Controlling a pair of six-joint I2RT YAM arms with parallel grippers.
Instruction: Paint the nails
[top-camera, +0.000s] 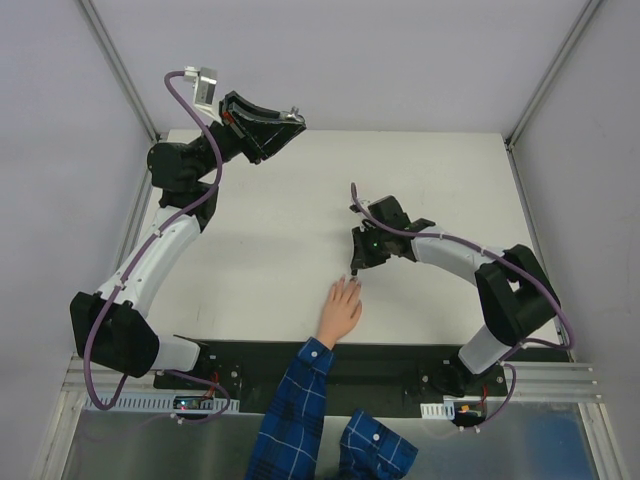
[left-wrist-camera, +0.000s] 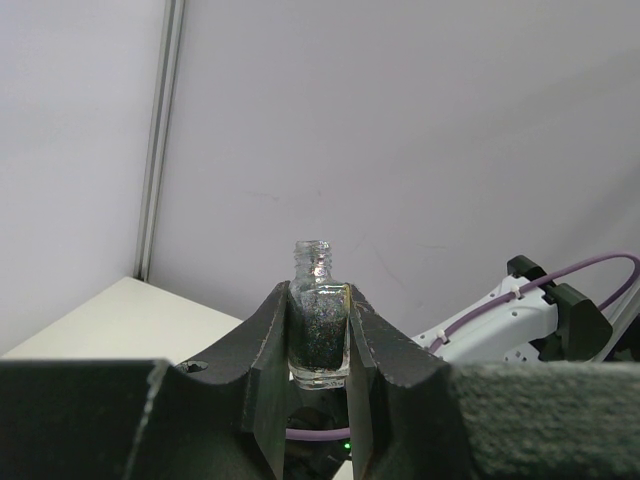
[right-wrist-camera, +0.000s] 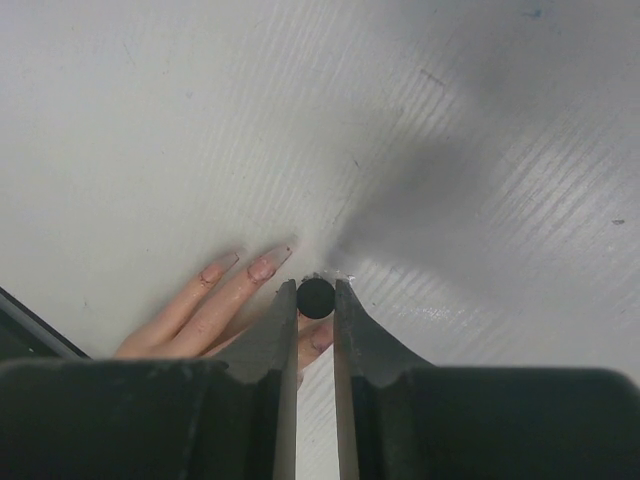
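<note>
1. My right gripper (right-wrist-camera: 315, 290) is clamped on a small black cap (right-wrist-camera: 315, 298). From the wrist it shows end-on as a round dark disc, pinched between two jaws that stand close and nearly parallel.
2. The nails (right-wrist-camera: 265, 267) are long and pale pink. Two of them lie at about 9 to 10 o'clock of the cap, just beside my jaw tips. A third sits at 6 o'clock, half hidden between the jaws.
3. They belong to a human hand (top-camera: 340, 310) lying flat, palm down, on the white table (top-camera: 250, 250). In the top view its fingers point towards 12 o'clock.
4. My right gripper hangs at 12 o'clock of those fingertips and very close to them. I cannot tell whether anything touches a nail.
5. A blue plaid sleeve (top-camera: 295, 410) runs off from the wrist towards 7 o'clock, across the black base plate (top-camera: 390, 365) between my two arms.
6. My left gripper (left-wrist-camera: 319, 300) is closed on a small glass bottle (left-wrist-camera: 320, 335). The bottle is held upright, with its threaded neck open at the top and dark glittery polish inside.
7. In the top view that gripper is raised at 11 o'clock of the hand, over the far left corner of the table and well apart from the nails.
</note>
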